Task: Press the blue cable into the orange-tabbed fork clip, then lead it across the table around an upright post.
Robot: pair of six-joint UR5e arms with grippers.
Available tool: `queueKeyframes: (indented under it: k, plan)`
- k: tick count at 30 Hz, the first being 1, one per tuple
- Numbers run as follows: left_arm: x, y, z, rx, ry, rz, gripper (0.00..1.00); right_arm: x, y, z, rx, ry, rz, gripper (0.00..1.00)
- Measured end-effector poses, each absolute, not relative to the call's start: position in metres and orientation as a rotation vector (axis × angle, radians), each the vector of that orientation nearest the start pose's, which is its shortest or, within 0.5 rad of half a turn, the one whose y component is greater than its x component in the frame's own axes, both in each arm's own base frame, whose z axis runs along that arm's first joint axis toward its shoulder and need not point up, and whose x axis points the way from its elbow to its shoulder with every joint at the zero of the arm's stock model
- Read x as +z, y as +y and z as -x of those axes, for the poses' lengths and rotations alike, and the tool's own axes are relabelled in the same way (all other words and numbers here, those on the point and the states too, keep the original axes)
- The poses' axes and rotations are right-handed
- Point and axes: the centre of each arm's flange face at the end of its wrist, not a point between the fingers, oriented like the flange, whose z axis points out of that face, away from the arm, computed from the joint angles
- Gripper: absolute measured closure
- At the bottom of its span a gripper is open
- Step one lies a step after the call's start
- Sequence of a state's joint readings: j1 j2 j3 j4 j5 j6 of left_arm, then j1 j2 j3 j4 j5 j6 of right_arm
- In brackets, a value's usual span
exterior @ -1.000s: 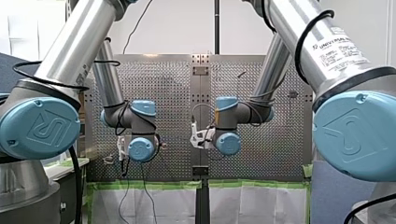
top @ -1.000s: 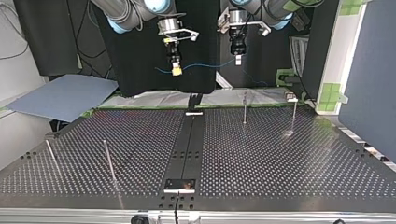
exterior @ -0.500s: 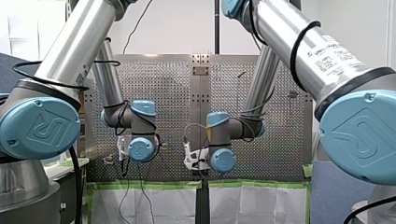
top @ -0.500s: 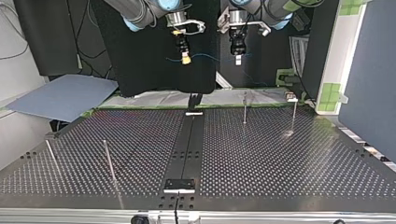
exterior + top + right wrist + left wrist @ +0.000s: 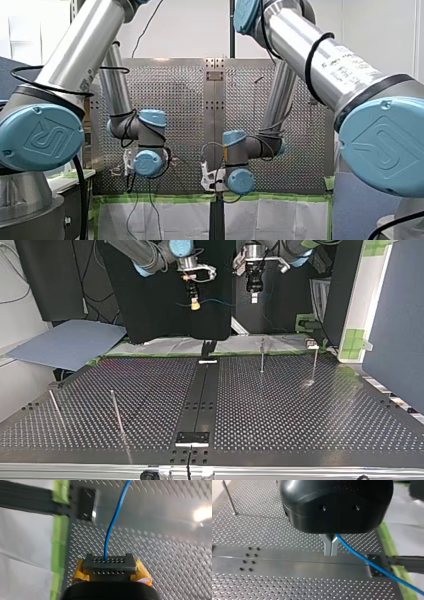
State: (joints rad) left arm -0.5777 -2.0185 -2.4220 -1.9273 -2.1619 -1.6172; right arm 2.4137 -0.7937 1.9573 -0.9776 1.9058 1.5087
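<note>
The blue cable [image 5: 216, 301] hangs in a thin slack line between my two grippers, beyond the table's far edge in the top view. My left gripper [image 5: 331, 548] has its metal fingers shut on the cable [image 5: 364, 558], which trails away to one side of them. It hangs at the top view's right [image 5: 254, 298]. My right gripper [image 5: 109, 566], with yellow pads [image 5: 142, 572], is shut on the cable [image 5: 112, 525], which runs straight ahead of it. It shows at the top view's left [image 5: 194, 303]. I see no orange-tabbed clip.
Upright posts stand on the perforated table: two at the top view's far right [image 5: 262, 356] [image 5: 315, 364], two at its near left [image 5: 116, 412] [image 5: 54, 407]. A smooth strip [image 5: 200, 395] runs down the middle. A green-taped edge [image 5: 60, 527] lies under my right gripper.
My right arm has swung to the left and downward in the front view, carrying its end of the cable closer to my left gripper. My left gripper has shifted only slightly.
</note>
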Motion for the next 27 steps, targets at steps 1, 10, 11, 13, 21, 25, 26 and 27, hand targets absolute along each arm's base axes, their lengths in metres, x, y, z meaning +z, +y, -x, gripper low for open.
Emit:
queueKeyframes:
  k: [1,10,11,13,21,25,26,27]
  plan:
    - [0.063,-0.263,-0.259,0.01,1.646,0.013,1.0,-0.006,-0.28,-0.461,1.375,-0.91,-1.743,1.0]
    - [0.084,-0.26,-0.261,-0.028,1.622,0.069,1.0,0.041,-0.303,-0.463,1.475,-1.004,-1.625,1.0]
    - [0.087,-0.259,-0.262,-0.033,1.618,0.075,1.0,0.047,-0.305,-0.463,1.488,-1.014,-1.618,1.0]
    - [0.093,-0.259,-0.263,-0.037,1.609,0.083,1.0,0.056,-0.308,-0.463,1.51,-1.026,-1.611,1.0]
    - [0.103,-0.247,-0.266,0.036,1.632,0.088,1.0,0.096,-0.311,-0.47,1.637,-1.023,-1.591,1.0]
    - [0.092,-0.238,-0.269,0.081,1.67,0.083,1.0,0.113,-0.31,-0.475,1.701,-0.999,-1.582,1.0]
    - [0.09,-0.236,-0.271,0.085,1.675,0.083,1.0,0.114,-0.311,-0.477,1.715,-0.991,-1.583,1.0]
    - [0.087,-0.234,-0.273,0.088,1.679,0.083,1.0,0.114,-0.311,-0.478,1.724,-0.985,-1.585,1.0]
